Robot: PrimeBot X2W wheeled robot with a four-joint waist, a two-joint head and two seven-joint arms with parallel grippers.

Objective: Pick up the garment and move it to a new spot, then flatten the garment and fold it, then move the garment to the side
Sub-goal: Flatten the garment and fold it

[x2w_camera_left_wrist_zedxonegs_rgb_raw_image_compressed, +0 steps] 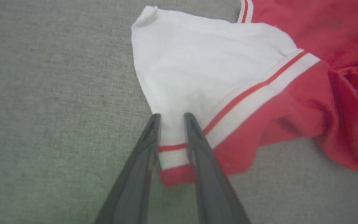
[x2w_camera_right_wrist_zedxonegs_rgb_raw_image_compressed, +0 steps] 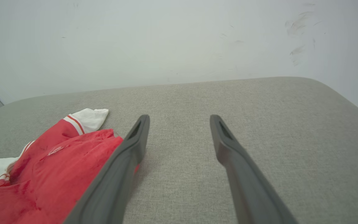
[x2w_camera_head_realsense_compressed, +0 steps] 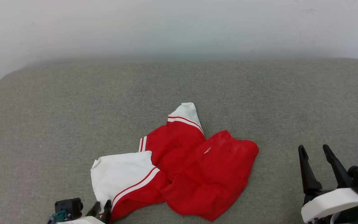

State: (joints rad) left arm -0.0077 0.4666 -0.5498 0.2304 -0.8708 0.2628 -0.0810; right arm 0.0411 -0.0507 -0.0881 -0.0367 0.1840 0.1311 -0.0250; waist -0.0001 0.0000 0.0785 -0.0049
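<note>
At the head view's lower left, left gripper (x2w_camera_head_realsense_compressed: 102, 206) has its fingers nearly together with the garment's (x2w_camera_head_realsense_compressed: 197, 168) white sleeve hem between them, clamped or not I cannot tell; garment crumpled mid grey cushion (x2w_camera_head_realsense_compressed: 73, 102); right gripper (x2w_camera_head_realsense_compressed: 314, 148) spread wide, empty, well apart to its right.

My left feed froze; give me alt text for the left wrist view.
The left gripper, fingers slightly parted, hangs over the white, red-striped sleeve end of the crumpled red garment, which lies on a grey fabric surface.
</note>
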